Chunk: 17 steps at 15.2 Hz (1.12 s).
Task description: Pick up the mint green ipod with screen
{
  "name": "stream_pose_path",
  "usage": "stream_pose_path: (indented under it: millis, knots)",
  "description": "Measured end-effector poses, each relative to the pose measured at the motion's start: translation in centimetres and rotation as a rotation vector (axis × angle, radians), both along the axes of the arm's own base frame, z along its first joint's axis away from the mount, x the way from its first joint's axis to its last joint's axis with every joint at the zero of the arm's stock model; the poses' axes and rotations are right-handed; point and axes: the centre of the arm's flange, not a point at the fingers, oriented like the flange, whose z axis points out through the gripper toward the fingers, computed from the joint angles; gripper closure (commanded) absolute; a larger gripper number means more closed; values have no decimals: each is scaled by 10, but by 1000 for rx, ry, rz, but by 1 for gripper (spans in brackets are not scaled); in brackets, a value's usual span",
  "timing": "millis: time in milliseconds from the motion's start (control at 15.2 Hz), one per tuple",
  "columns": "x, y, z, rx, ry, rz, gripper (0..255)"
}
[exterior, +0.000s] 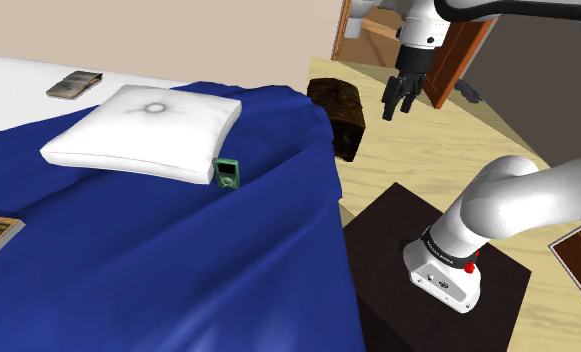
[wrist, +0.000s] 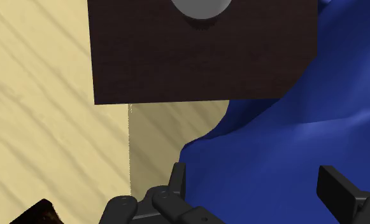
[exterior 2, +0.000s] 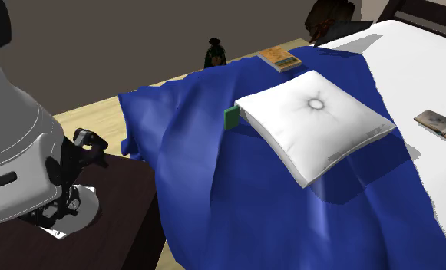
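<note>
The bed (exterior: 178, 270) is the largest thing we see. It is draped in a smooth, deep blue cover (exterior 2: 236, 199) that falls in soft folds over its side edge, and a white sheet (exterior: 18, 75) shows past the cover. Beside that edge a dark brown, wood-grained stand (exterior: 378, 260) with a square top sits on a pale plank floor (wrist: 43, 95). A plump, square white pillow (exterior: 143, 130), dimpled at its middle, lies on the cover. A dark, round-lidded chest (exterior: 338, 112) rests on the floor by the bed's corner.

Our black gripper (exterior: 398, 105) hangs high above the floor near that chest, well apart from the pillow. In the wrist view its fingers (wrist: 177, 181) stand wide apart, holding and touching nothing.

An orange book (exterior 2: 279, 58) lies at the cover's far edge and a grey book (exterior: 75, 84) on the sheet.

The small green ipod (exterior: 227, 173) stands on edge against the pillow's corner nearest the stand. The shoulder view gives us its face, with a dark screen and a round wheel. The second exterior view gives us a plain green side.
</note>
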Motion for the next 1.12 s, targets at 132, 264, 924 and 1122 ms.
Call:
stream_pose_path:
  millis: [132,264,924,1122]
  knots:
    - [5,4,0,-2,0,8,0]
    - [20,20,-2,-9,1,36,0]
    - [94,140,-20,-52,5,209,0]
    - [114,174,-21,-65,6,261,0]
